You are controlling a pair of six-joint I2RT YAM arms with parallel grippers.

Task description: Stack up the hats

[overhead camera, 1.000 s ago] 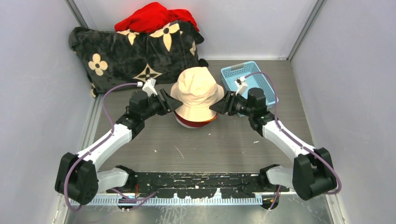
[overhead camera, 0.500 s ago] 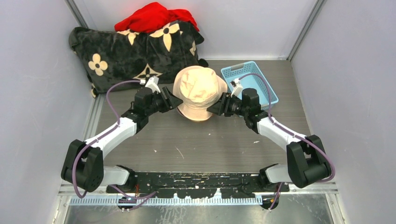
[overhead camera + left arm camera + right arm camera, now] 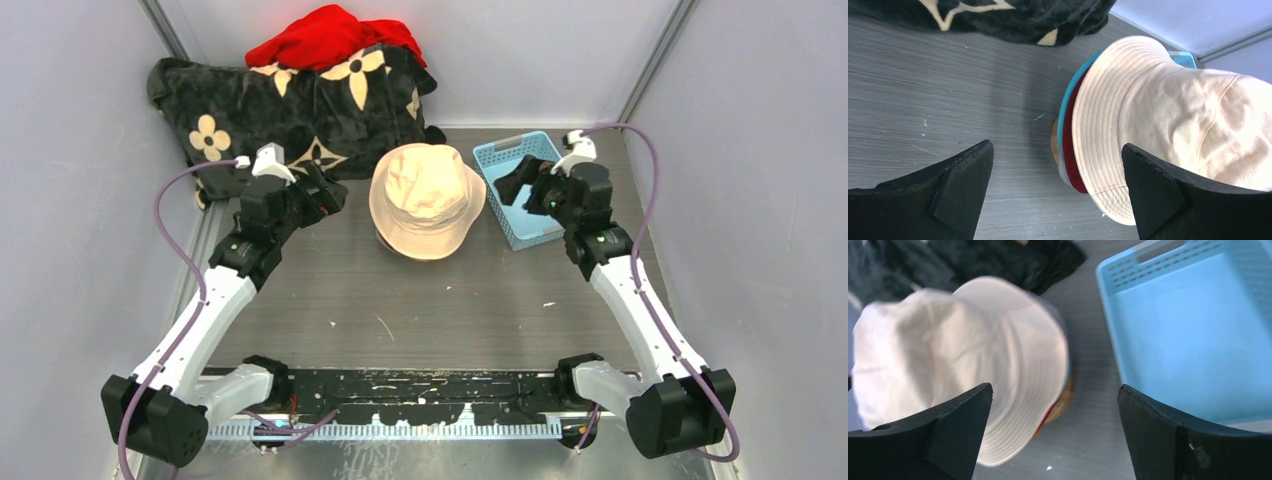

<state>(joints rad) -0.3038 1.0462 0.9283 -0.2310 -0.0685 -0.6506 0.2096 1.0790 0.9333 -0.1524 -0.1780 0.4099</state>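
One cream hat (image 3: 427, 195) tops one stack.
Flanking it, left gripper (image 3: 333, 196) and right gripper (image 3: 506, 186), fingers spread, empty; one blue basket (image 3: 512, 148) beside, one black blanket (image 3: 250, 120), one red heap (image 3: 330, 38) behind.

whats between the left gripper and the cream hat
Nothing but bare grey table lies between the left gripper and the cream hat. The top view shows it, and the left wrist view agrees.
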